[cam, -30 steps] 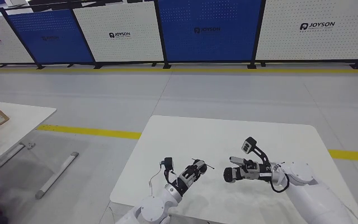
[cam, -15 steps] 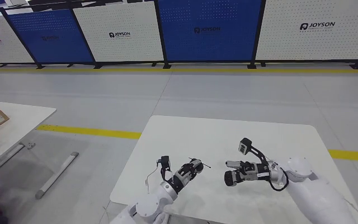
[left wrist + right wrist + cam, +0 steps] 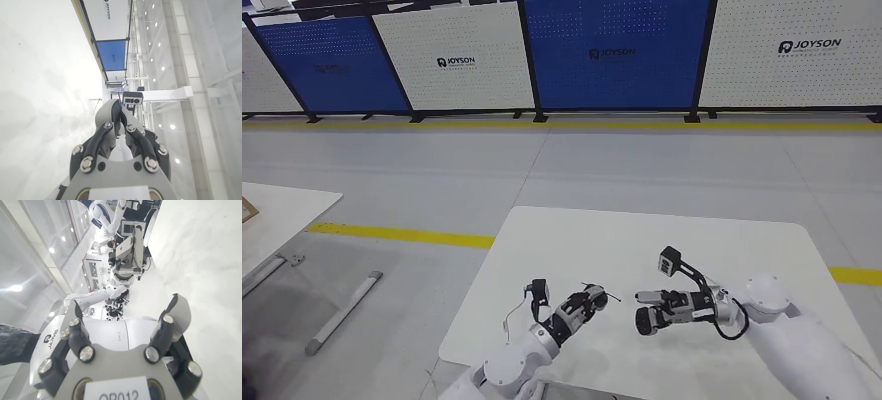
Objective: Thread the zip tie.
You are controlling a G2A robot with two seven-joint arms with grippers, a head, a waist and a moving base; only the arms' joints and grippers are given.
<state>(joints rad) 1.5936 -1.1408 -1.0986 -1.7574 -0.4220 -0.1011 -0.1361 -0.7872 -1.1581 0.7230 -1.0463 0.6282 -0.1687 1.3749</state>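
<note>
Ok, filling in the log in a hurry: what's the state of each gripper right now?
Left gripper: closed, holding the zip tie.
Right gripper: open, holding nothing.

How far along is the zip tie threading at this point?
Done: the left end effector is shut on the zip tie. In hand: the right end effector, open, faces it with a gap between. Remaining: taking the free end and threading it; no loop shows yet.

We see a white table on a grey floor crossed by a yellow line. Blue and white pegboard panels stand behind, and a second table sits at the left edge.
</note>
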